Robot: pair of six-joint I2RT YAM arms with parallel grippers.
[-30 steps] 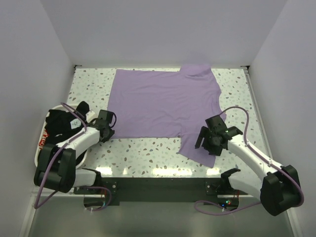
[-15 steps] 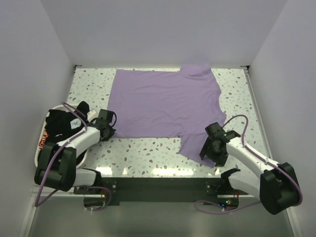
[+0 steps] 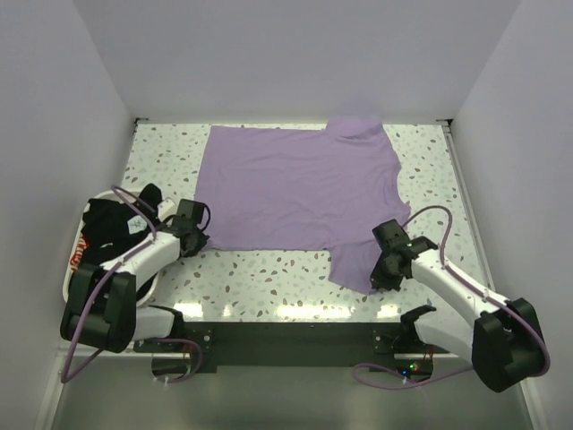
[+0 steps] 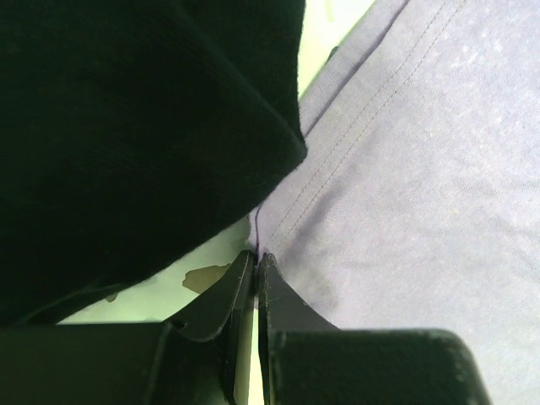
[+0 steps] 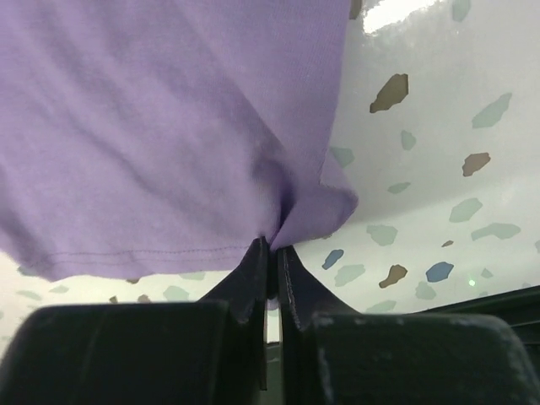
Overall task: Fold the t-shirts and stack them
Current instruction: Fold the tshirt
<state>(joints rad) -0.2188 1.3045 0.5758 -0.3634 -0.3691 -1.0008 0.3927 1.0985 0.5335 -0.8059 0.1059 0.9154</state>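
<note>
The lavender t-shirt [image 3: 295,188] lies spread flat across the middle of the table. My left gripper [image 3: 199,235] sits at its near left corner, and in the left wrist view the left gripper [image 4: 256,255] is shut on the hem of the lavender t-shirt [image 4: 405,169]. My right gripper [image 3: 381,272] is at the near right flap, and in the right wrist view the right gripper [image 5: 272,245] is shut on a pinched fold of the lavender t-shirt [image 5: 169,126]. Black t-shirts [image 3: 112,222], one with a red-and-white print [image 3: 82,247], lie heaped in the tray.
A white tray [image 3: 70,279] stands at the left edge beside the left arm. Dark black cloth [image 4: 126,126] fills the upper left of the left wrist view. White walls enclose the speckled table [image 3: 269,264] on three sides.
The right gripper has come down onto the near right flap and shut on it, bunching the cloth. The left gripper has closed on the near left corner.
</note>
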